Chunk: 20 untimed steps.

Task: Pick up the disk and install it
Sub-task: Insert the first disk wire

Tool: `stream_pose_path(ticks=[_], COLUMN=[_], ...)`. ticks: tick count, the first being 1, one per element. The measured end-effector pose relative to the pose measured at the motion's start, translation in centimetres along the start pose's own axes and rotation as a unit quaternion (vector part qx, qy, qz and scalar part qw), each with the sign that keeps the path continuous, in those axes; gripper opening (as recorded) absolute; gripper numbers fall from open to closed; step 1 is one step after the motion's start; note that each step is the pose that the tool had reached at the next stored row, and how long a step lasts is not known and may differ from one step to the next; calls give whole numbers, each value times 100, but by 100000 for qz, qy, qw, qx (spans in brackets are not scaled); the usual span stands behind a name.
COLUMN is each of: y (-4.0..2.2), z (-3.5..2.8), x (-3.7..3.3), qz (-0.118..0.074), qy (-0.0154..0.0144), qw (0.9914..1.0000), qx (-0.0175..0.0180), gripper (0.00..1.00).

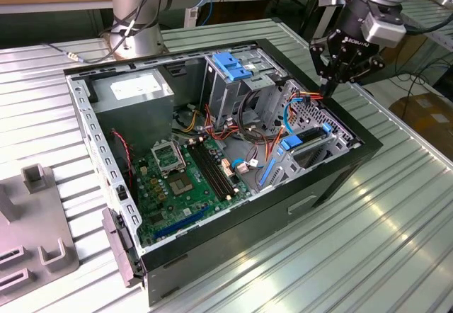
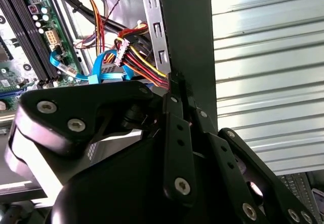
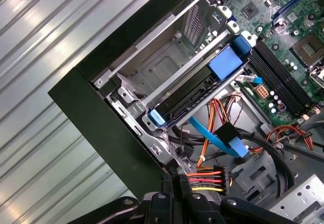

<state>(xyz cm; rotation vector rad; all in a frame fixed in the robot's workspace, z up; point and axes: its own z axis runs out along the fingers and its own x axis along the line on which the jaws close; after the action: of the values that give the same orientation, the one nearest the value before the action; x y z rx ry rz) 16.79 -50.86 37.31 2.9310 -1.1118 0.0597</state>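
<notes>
Hovering at the computer case rim in the exterior view, the gripper holds some cables. First wrist view: the disk sits inside the drive cage. Second wrist view: jaws appear pressed together.

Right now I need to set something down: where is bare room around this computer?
Bare ribbed table at the exterior view's right of the case. Crowded: cables inside, by the pincer; a grey fixture on that view's left.
</notes>
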Motion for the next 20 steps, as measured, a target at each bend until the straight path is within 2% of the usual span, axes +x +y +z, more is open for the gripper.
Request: stream_pose_path(ticks=[5,8,12,14,17,19,20], y=[0,0,0,0,0,0,0], z=[2,4,6,8,11,12,13], x=[-1,-1,-1,-1,-1,-1,-1], qz=[3121,5126,7632,8954,11192,12485,13376], qy=[119,239,409,503,648,737,803], qw=[99951,99867,99705,99594,99364,99208,99090], qx=[-224,-416,-675,-816,-1042,-1176,-1274], gripper=[16,16,16,16,16,16,16])
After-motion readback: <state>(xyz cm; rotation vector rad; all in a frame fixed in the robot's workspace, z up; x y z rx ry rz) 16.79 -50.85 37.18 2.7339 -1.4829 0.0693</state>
